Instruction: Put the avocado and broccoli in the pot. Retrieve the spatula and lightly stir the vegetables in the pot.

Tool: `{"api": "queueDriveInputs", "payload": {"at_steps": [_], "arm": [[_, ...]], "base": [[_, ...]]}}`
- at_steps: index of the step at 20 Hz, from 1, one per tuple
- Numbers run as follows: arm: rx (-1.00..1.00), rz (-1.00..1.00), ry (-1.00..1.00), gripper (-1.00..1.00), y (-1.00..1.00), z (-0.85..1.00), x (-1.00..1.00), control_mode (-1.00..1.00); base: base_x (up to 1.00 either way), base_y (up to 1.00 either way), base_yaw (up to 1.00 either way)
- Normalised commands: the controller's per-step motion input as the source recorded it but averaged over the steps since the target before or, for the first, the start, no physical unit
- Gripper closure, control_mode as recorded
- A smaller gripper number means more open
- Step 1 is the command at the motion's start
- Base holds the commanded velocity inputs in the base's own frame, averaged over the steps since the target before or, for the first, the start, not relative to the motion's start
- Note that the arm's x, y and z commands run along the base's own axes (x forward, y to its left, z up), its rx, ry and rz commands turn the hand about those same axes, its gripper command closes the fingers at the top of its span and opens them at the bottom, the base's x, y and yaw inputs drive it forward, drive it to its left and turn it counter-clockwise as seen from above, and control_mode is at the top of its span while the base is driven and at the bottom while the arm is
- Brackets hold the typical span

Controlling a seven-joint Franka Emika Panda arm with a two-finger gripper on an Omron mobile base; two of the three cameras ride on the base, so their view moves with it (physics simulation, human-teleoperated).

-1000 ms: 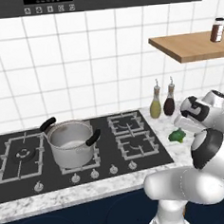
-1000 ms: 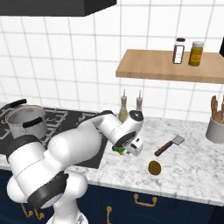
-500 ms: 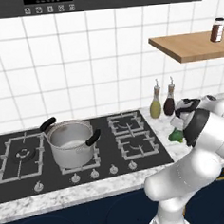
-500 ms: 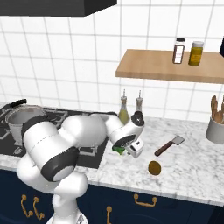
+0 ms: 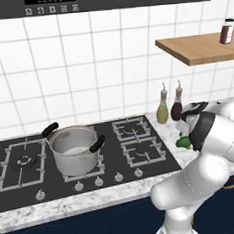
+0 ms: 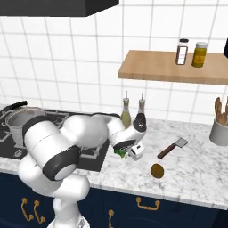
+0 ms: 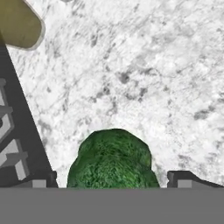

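A rendered kitchen: a marble table with a black hob at one end and a white robot arm bent low over the stone. The gripper [image 7: 113,186] hangs just above the broccoli [image 7: 113,164], fingers [image 7: 180,178] spread as wide as they go, one on each side of the clump and not touching it, holding nothing. The broccoli sits on the bare table directly between the fingers, a small bumpy green head with darker and lighter patches. In the right base view it peeps out green beneath the hand [image 6: 119,152], close to the edge of the hob. The avocado [image 6: 156,170] lies on the table well off to one side of the fingers, and the spatula [image 6: 172,148] lies beyond it, grey blade and brown handle flat on the stone. The pot [image 5: 74,150], shiny steel with two black handles, stands on a burner far from the fingers on the other side, across the hob. Two bottles [image 5: 169,107] stand near the wall behind the hand. The broccoli looks light and a little springy, with an uneven surface that should give grip, though the florets could crush or crumble under a hard squeeze. The best hold is probably across its widest middle, low enough that the rounded top cannot slip out, with gentle pressure.
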Motion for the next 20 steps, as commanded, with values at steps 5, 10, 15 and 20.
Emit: {"api": "queueDriveInputs", "payload": {"at_steps": [5, 10, 15, 20], "arm": [[0.0, -0.09, -0.06, 1.0, 0.4, 0.0, 0.0, -1.0], [0.0, -0.05, -0.06, 1.0, 0.13, 0.24, -0.15, -1.0], [-0.09, 0.02, -0.11, 1.0, 0.47, 1.0, -0.6, -1.0], [-0.19, 0.14, 0.0, 1.0, 0.87, 1.0, -0.22, -1.0]], "base": [[0.0, 0.0, 0.0], [0.0, 0.0, 0.0], [0.0, 0.0, 0.0], [0.0, 0.0, 0.0]]}}
